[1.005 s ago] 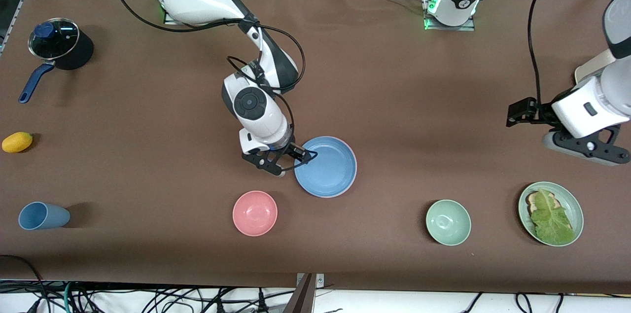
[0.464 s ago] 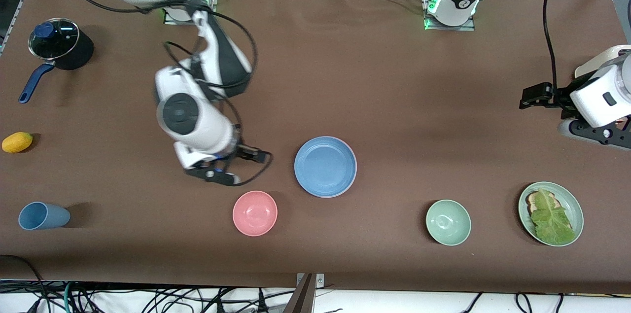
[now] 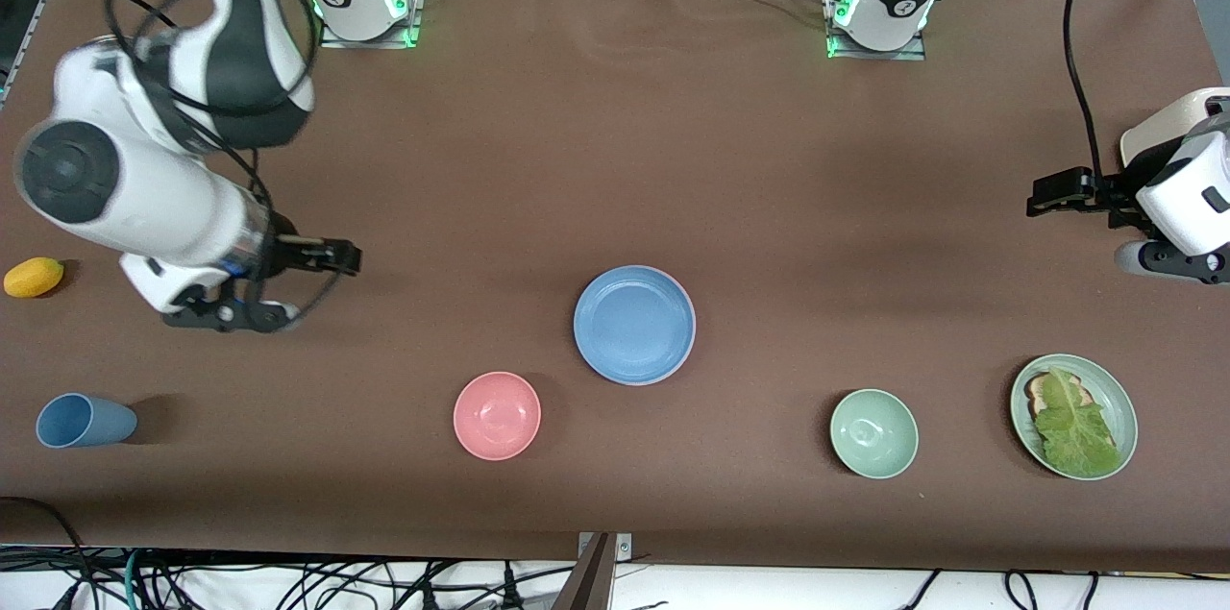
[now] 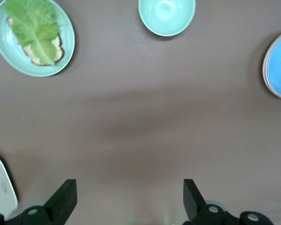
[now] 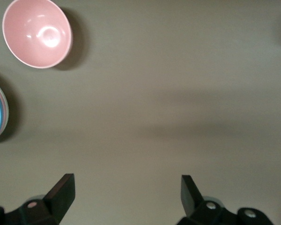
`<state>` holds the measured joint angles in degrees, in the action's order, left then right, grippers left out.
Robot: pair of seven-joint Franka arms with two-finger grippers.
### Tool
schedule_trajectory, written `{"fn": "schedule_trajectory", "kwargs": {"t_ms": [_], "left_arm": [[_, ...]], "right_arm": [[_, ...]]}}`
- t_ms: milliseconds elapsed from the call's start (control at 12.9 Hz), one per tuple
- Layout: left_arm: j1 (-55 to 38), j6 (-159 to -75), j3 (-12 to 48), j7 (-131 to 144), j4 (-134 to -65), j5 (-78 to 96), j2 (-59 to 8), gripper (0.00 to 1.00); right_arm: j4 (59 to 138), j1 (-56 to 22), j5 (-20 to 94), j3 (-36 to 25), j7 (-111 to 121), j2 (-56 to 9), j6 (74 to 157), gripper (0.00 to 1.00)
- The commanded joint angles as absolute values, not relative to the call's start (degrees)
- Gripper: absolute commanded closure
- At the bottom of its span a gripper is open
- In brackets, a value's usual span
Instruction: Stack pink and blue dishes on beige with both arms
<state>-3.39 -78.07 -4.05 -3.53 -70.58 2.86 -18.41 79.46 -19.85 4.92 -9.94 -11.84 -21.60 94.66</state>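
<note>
Since a second ago, the right pincer (image 3: 288, 288) swung off toward nine o'clock, fingers apart. Left pincer (image 3: 1091, 221) waits, apart, at three o'clock. Blue plate (image 3: 634, 325) tops the stack mid-desk. Keep clear.

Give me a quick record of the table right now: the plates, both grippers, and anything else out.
blue plate: mid-table, on top
pink plate: edge showing under it
beige plate: rim showing under the pink
right gripper: open, empty, over table, right arm's end
left gripper: open, empty, over table, left arm's end
pink bowl, green bowl: nearer camera
</note>
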Motion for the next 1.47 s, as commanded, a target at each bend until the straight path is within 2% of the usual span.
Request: {"fn": "schedule_trajectory", "kwargs": {"t_ms": [0, 155, 464, 696, 1005, 1392], "left_arm": [[-3.7, -77.7, -3.7, 1.1, -71.3, 2.6, -15.4, 0.00], [-3.7, -77.7, -3.7, 1.1, -71.3, 2.7, -15.0, 0.00], [-3.8, -77.8, -3.6, 0.8, -72.5, 2.9, -9.8, 0.00], [-3.9, -77.9, -3.2, 1.1, -76.7, 3.5, -7.5, 0.00], [-4.2, -83.3, -3.2, 0.2, -85.0, 3.7, -1.8, 0.00], [-4.5, -83.1, -3.1, -4.7, -84.8, 3.2, -2.5, 0.00]], "right_arm": [[91.4, -16.3, 4.7, -7.4, -10.4, -10.4, 94.7, 0.00], [92.5, -11.1, 4.0, -2.4, -10.4, -7.2, 92.2, 0.00], [94.8, -5.6, 2.0, 2.3, -8.5, -2.5, 90.1, 0.00], [94.9, -4.7, 1.1, 2.7, -6.3, -1.2, 89.2, 0.00], [90.8, -4.7, 0.7, 2.6, -6.3, -3.7, 89.1, 0.00], [89.6, -4.6, -0.1, 2.5, -5.9, -4.1, 88.9, 0.00]]}}
